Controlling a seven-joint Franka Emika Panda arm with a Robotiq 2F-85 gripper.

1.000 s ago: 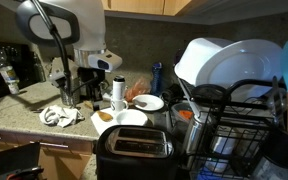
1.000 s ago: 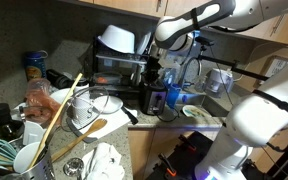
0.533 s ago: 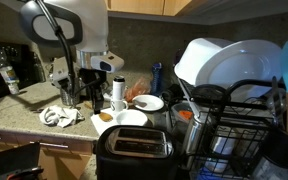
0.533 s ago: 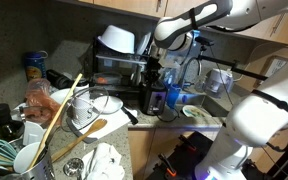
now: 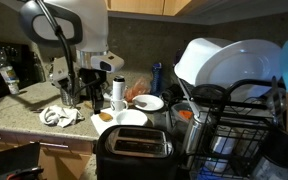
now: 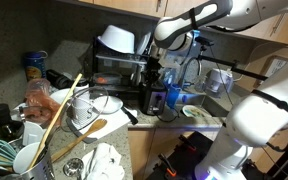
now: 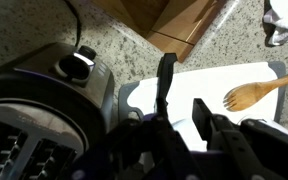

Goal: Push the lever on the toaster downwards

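Observation:
The glossy black toaster with a silvery slotted top stands on the counter at the front of an exterior view, and also shows in the other exterior view. In the wrist view it fills the left side, with a round black knob on its end. My gripper hangs beside that end, above a white cutting board. Its fingers stand apart with nothing between them. In both exterior views the gripper sits close to the toaster without visibly touching it.
A black wire dish rack with white plates and a bowl stands beside the toaster. White plates, a cloth and a bottle lie on the counter. A wooden spoon rests on the cutting board. Cluttered dishes crowd one end.

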